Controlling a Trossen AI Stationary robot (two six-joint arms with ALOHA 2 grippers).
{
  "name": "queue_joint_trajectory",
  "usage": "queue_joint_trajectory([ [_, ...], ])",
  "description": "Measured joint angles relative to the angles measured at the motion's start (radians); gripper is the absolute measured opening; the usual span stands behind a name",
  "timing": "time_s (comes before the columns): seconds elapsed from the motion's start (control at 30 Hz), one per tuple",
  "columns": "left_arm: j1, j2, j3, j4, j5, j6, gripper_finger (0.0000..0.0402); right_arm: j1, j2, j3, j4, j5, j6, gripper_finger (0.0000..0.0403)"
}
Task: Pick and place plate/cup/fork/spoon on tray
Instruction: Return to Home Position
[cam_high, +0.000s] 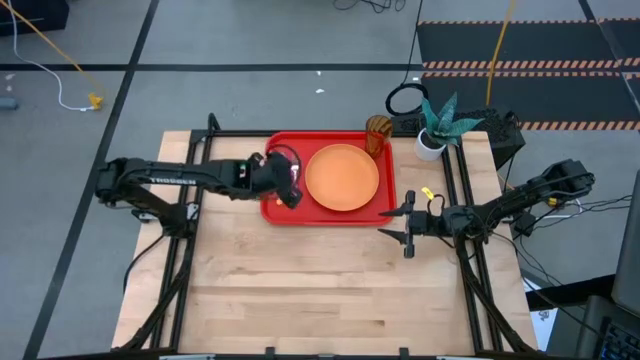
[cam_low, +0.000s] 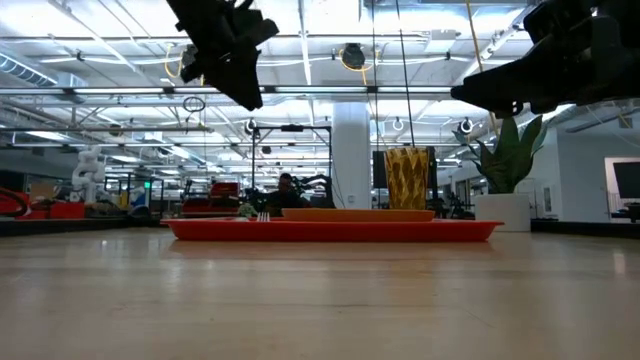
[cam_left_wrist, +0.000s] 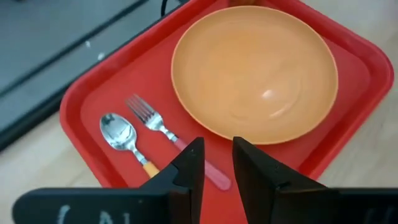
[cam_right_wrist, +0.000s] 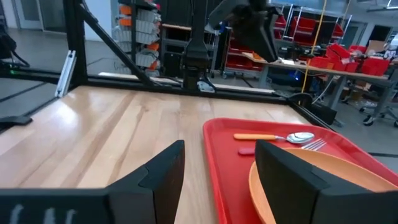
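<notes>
Behind the pale wooden table (cam_high: 330, 290) stretched a workshop floor with racks and red bins, seen in the low and right wrist views; on the table's far half lay the tray (cam_high: 275, 212), and nearly everything had been gathered onto it. The plate (cam_high: 341, 177) sat in the middle of the tray; the spoon (cam_left_wrist: 124, 138) and the fork (cam_left_wrist: 163, 129) lay side by side on the tray beside the plate, handles pointing the same way, close together but apparently not touching; the cup (cam_high: 377, 134) stood at the tray's far right corner, though whether it rested on the tray or just beyond its rim could not be told from above. A white pot with a green plant (cam_high: 434, 132) stood off the tray, near the cup.

The left gripper (cam_left_wrist: 216, 163) hovered above the cutlery end of the tray, its fingers narrowly parted with nothing between them; the right gripper (cam_right_wrist: 217, 177) hung above the table just off the tray's right edge, released and empty, jaws standing moderately apart.

Judged from this, placing was essentially finished; the step in hand looked like withdrawal after setting down the cutlery. Next would call for lifting both arms clear without brushing the fork or spoon, and, if the cup proved off the tray, nudging it inside.
</notes>
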Motion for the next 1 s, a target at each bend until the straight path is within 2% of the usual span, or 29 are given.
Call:
queue_joint_trajectory([
  [0.17, -0.073, 0.000, 0.000, 0.014, -0.062, 0.079, 0.0085, 0.000, 0.000, 0.000, 0.023, -0.070, 0.028, 0.0155],
  [0.23, -0.098, 0.000, 0.000, 0.028, -0.067, 0.118, 0.0085, 0.000, 0.000, 0.000, 0.033, -0.105, 0.031, 0.0137],
  [0.43, -0.149, -0.010, -0.027, 0.148, -0.068, 0.222, 0.0085, 0.000, 0.000, 0.000, 0.046, -0.113, 0.032, 0.0091],
  [0.53, -0.171, -0.038, -0.058, 0.204, -0.069, 0.264, 0.0085, 0.000, -0.005, 0.000, 0.046, -0.165, 0.047, 0.0072],
  [0.6, -0.188, -0.070, -0.103, 0.227, -0.069, 0.274, 0.0085, 0.000, -0.010, 0.000, 0.053, -0.205, 0.049, 0.0061],
  [0.8, -0.234, -0.216, -0.305, 0.421, -0.069, 0.280, 0.0085, -0.009, -0.056, 0.000, 0.045, -0.215, 0.018, 0.0029],
  [1.0, -0.288, -0.365, -0.480, 0.572, -0.069, 0.318, 0.0085, -0.059, -0.093, 0.000, 0.016, -0.290, 0.000, 0.0002],
])
